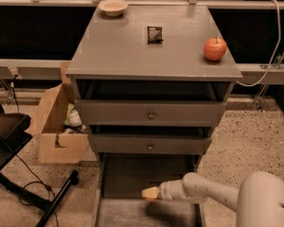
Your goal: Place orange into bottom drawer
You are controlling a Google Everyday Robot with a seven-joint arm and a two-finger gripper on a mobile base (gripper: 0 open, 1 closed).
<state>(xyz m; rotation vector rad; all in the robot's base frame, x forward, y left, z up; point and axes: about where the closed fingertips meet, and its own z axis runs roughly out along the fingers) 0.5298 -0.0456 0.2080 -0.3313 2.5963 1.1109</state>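
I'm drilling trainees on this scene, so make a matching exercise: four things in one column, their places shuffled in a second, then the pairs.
1. bowl
2. apple
3. gripper
4. box

A. over the open bottom drawer
B. on the floor, left of the cabinet
C. cabinet top, back left
D. cabinet top, right side

Pairs: 1-C, 2-D, 3-A, 4-B
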